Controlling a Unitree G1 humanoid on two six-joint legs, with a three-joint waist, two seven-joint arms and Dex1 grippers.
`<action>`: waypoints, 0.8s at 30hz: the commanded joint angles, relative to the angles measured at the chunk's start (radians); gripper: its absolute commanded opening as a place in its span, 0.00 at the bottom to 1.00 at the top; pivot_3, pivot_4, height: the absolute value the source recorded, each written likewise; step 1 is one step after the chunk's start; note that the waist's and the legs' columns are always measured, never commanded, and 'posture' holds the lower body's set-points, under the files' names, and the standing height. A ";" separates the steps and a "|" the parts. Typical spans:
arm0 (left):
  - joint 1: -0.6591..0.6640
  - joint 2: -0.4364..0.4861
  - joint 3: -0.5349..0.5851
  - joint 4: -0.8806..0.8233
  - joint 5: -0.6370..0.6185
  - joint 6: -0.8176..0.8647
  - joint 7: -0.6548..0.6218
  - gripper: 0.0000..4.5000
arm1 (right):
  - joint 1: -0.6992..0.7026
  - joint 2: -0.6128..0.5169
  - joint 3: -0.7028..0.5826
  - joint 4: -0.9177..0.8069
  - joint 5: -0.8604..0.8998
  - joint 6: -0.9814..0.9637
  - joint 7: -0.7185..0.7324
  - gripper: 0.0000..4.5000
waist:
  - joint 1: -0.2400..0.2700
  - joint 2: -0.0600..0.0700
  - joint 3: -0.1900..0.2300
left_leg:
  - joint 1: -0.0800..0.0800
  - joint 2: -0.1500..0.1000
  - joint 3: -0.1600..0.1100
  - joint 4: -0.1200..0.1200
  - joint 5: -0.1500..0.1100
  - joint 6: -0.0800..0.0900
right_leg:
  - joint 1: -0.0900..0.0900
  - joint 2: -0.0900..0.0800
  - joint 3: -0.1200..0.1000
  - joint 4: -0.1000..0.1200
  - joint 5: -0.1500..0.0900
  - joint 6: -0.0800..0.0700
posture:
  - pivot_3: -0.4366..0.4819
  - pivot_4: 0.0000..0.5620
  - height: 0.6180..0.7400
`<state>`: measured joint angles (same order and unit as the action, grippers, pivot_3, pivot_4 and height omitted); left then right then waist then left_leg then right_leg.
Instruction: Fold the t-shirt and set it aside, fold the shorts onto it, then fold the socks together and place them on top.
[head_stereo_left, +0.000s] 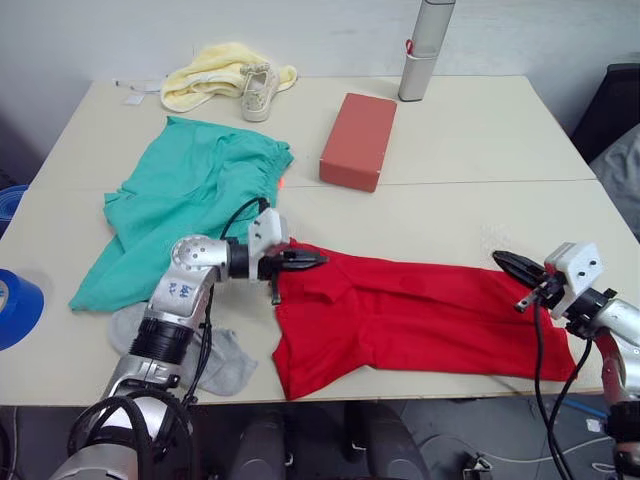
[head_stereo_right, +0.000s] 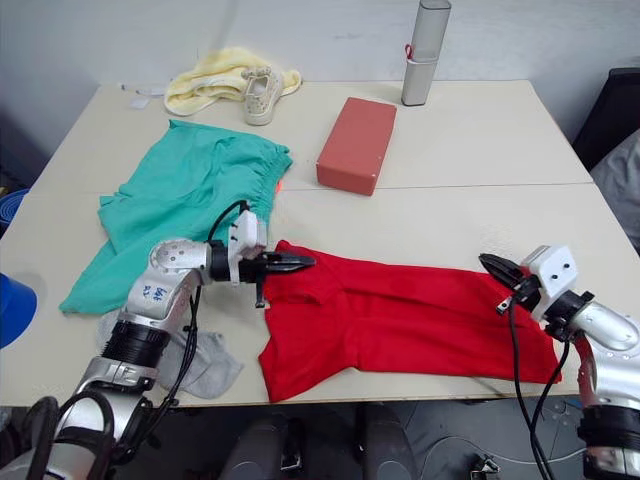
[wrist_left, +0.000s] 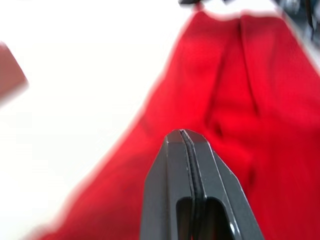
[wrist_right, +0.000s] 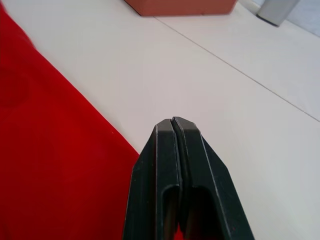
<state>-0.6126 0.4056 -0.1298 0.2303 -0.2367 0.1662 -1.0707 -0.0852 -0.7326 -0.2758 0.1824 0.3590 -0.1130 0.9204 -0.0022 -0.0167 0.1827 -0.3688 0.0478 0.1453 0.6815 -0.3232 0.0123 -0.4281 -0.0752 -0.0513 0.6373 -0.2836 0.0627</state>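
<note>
The job looks like it is only at the start. The t-shirt lies spread across the front of the desk, partly folded over on itself, and it is not a neat small pile yet.

The left pincer hangs over the top left corner of the t-shirt, and its two black fingers are pressed flat together with no cloth between them. The right pincer sits at the far right end of the t-shirt. Its fingers are pressed together too, and a tiny bit of red may show low between them, but I cannot tell if it grips the cloth.

The shorts lie crumpled to the left, behind the t-shirt, not folded. The socks lie loose at the front left edge, not paired. So I think all three steps are left to do.
</note>
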 joint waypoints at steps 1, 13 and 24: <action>0.006 -0.032 -0.036 0.022 0.077 -0.024 0.098 0.00 | 0.036 0.034 0.067 -0.148 -0.018 0.095 -0.047 0.00 | 0.000 0.000 0.000 | 0.000 0.000 0.000 0.000 0.000 0.000 | 0.000 0.000 0.000 0.000 0.000 0.000 | 0.48 0.27 1.00; 0.037 -0.050 -0.028 0.071 0.185 0.041 0.316 0.00 | 0.134 -0.016 -0.015 -0.027 -0.112 0.087 -0.143 0.00 | 0.003 -0.001 0.000 | 0.000 -0.001 0.000 0.000 -0.001 0.001 | 0.000 -0.001 0.000 -0.001 0.000 0.000 | 0.48 0.27 1.00; 0.088 -0.038 -0.034 0.003 0.178 0.077 0.318 0.00 | 0.046 -0.050 -0.111 0.187 -0.112 0.066 -0.208 0.00 | -0.001 -0.001 -0.001 | 0.001 0.000 0.001 -0.001 0.000 0.001 | 0.000 -0.001 0.000 -0.001 0.000 0.000 | 0.48 0.27 1.00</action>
<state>-0.5383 0.3601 -0.1654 0.2552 -0.0561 0.2357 -0.7522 -0.0331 -0.7562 -0.3573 0.3558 0.2457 -0.0560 0.7248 -0.0033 -0.0176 0.1821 -0.3680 0.0472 0.1462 0.6809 -0.3236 0.0130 -0.4277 -0.0759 -0.0507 0.6367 -0.2836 0.0626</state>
